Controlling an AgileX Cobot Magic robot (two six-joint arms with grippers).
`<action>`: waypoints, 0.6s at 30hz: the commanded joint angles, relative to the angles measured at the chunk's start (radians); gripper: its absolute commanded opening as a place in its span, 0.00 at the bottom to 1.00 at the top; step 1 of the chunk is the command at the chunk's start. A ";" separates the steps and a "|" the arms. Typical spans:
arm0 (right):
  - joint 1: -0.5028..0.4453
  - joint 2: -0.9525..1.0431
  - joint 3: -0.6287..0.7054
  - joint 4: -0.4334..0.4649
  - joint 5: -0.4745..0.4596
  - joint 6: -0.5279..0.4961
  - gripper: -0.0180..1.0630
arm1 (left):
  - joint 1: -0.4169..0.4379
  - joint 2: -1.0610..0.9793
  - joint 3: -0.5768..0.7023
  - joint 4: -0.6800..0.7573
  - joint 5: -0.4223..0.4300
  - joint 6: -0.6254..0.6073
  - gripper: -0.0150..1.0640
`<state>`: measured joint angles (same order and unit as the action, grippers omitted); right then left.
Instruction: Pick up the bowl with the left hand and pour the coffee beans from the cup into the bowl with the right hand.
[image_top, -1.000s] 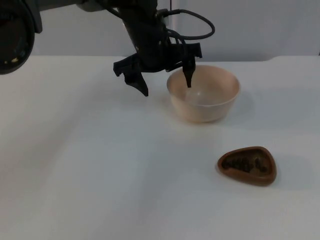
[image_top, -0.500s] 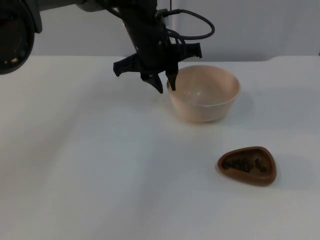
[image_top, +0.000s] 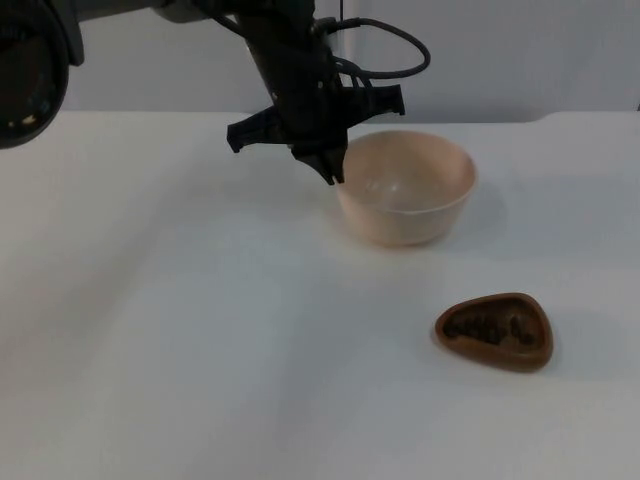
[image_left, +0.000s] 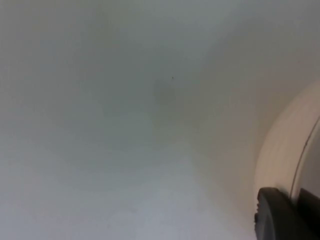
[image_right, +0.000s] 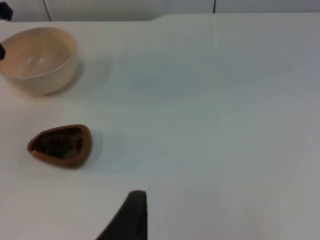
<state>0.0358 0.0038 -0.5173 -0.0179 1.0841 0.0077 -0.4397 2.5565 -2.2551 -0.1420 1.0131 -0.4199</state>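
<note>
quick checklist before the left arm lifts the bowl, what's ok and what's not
1. Left gripper at the bowl rim: ok, its fingers stand at the near-left rim in the top view.
2. Fingers shut on the rim: ok, they look pinched together there.
3. Bowl upright: ok, it sits level on the table.
4. Bowl empty: ok, nothing shows inside.
5. Cup ready: ok, it lies apart from the bowl with coffee beans in it.
6. Right gripper at the cup: not ok, it waits well back from it.
</note>
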 joint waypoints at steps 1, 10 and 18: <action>-0.006 -0.004 0.003 -0.004 -0.006 -0.001 0.99 | -0.003 -0.023 -0.009 -0.007 0.032 -0.005 0.01; -0.006 -0.004 0.003 -0.004 -0.006 -0.001 0.99 | -0.003 -0.111 -0.083 0.003 0.177 0.084 0.01; -0.006 -0.004 0.003 -0.004 -0.006 -0.001 0.99 | -0.003 -0.197 -0.083 0.003 0.208 0.161 0.01</action>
<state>0.0358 0.0038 -0.5173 -0.0179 1.0841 0.0077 -0.4397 2.3807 -2.3336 -0.1403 1.2145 -0.2787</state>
